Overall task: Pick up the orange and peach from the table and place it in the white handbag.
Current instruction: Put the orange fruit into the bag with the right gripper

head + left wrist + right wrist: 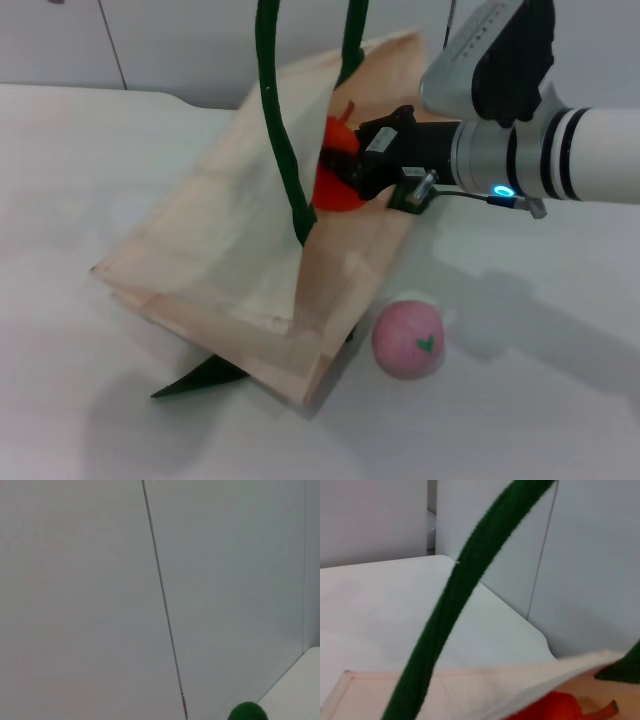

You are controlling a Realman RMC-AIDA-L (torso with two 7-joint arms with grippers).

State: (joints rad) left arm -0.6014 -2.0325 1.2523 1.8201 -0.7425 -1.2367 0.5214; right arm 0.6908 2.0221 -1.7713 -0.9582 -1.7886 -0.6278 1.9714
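The white handbag (225,250) stands tilted on the table, its mouth held open by its green handles (281,140), which run up out of the head view. My right gripper (343,168) is at the bag's mouth, closing on the orange (333,195), which sits partly inside the opening. The orange also shows in the right wrist view (552,707), just behind the bag's rim (485,687) and a green handle (460,605). The peach (408,338) lies on the table by the bag's near right corner. My left gripper is out of view.
A white table (90,160) carries everything, with a grey wall (180,40) behind it. A green strap end (200,378) sticks out under the bag's front. The left wrist view shows only wall, a corner of the table and a bit of green handle (247,713).
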